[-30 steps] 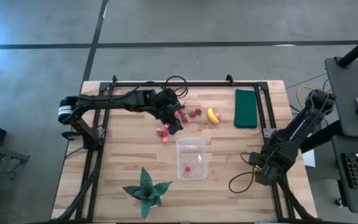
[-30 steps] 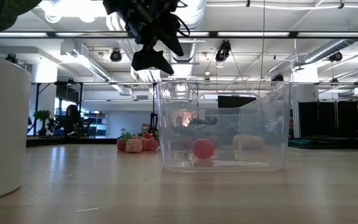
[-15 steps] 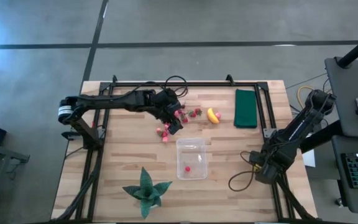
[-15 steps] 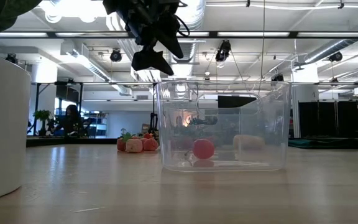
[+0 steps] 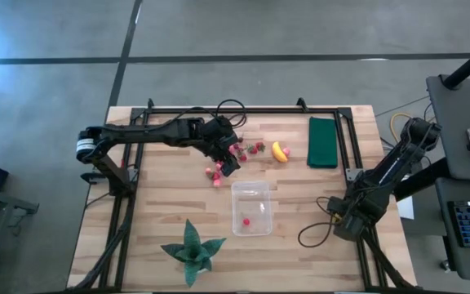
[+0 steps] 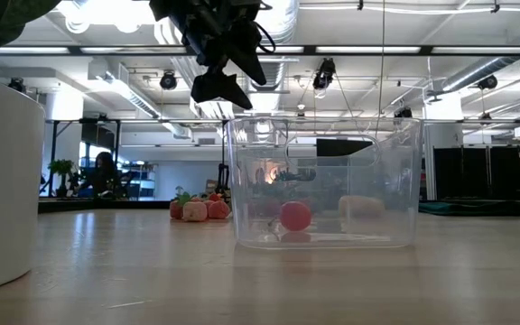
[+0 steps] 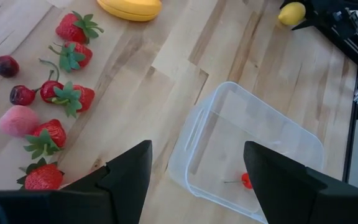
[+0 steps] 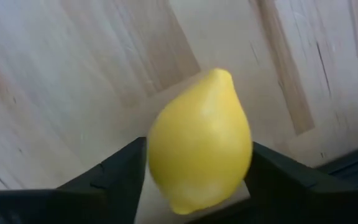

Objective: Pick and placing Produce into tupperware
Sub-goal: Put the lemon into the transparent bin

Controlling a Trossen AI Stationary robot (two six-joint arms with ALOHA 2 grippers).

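Note:
Several red strawberries (image 7: 61, 93) and pink pieces lie loose on the wood, also seen in the high view as strawberries (image 5: 237, 152). The yellow banana (image 5: 280, 152) lies to their right. The clear tupperware (image 5: 251, 207) stands upright on the table with one red piece (image 7: 246, 180) inside. My left gripper (image 7: 194, 180) hangs open and empty above the table between the strawberries and the tupperware, as the high view shows the left gripper (image 5: 228, 163). My right gripper (image 5: 339, 222) is low near the table's right near corner, shut on the yellow lemon (image 8: 199, 149). My right gripper pinches the lemon between its two fingers, one finger (image 8: 114, 177) on each flank of its wide middle (image 8: 157, 155). The lemon's pointed end (image 8: 219, 74) points away from the wrist. Whether it rests on the wood or is lifted, I cannot tell.
A dark green flat rectangle (image 5: 323, 142) lies by the far right edge. A green spiky plant (image 5: 192, 249) stands near the near edge, left of the tupperware. A black frame (image 5: 243, 109) runs around the table. Bare wood shows between the tupperware and my right gripper.

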